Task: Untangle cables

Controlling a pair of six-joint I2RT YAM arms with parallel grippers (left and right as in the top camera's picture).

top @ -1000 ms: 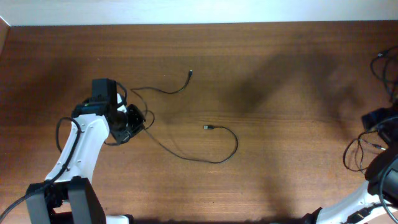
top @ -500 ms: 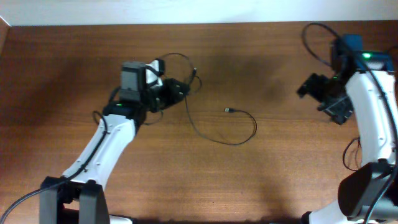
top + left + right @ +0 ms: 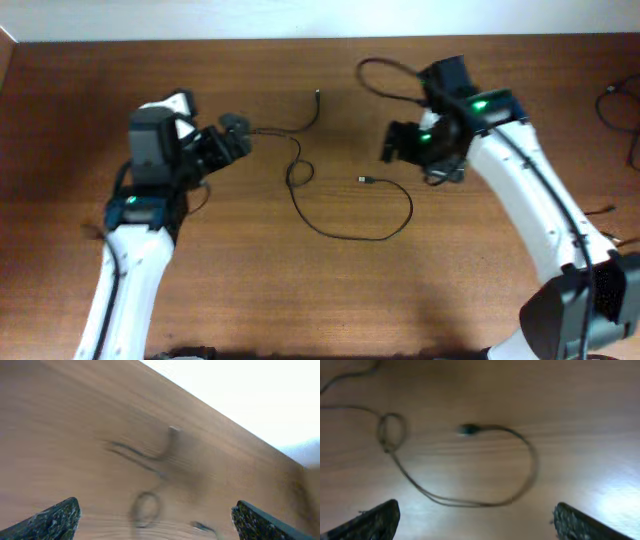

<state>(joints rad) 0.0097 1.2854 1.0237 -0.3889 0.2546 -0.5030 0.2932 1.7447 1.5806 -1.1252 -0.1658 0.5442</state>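
Cables (image 3: pixel 366 180) on table btwn L hand (image 3: pixel 155 514) & R hand (image 3: pixel 475 514); both wide open, empty.

Cables (image 3: pixel 330 215) on table (image 3: pixel 300 310), spread between left end effector (image 3: pixel 236 137) and right end effector (image 3: pixel 390 143)

Overhead view. Table (image 3: pixel 320 300): dark reddish-brown wood with the grain running along its length, filling almost the whole field. Soft, broad shadows mottle the table's middle and far right. White surface (image 3: pixel 300 18): a pale, featureless band lying beyond the table's far edge. Thicker black leads (image 3: pixel 612 92): loose curls lying on the table's right edge, cut off by the frame. Both wrist views show the same wood grain, blurred; the left one also shows the white band past the table's far edge.
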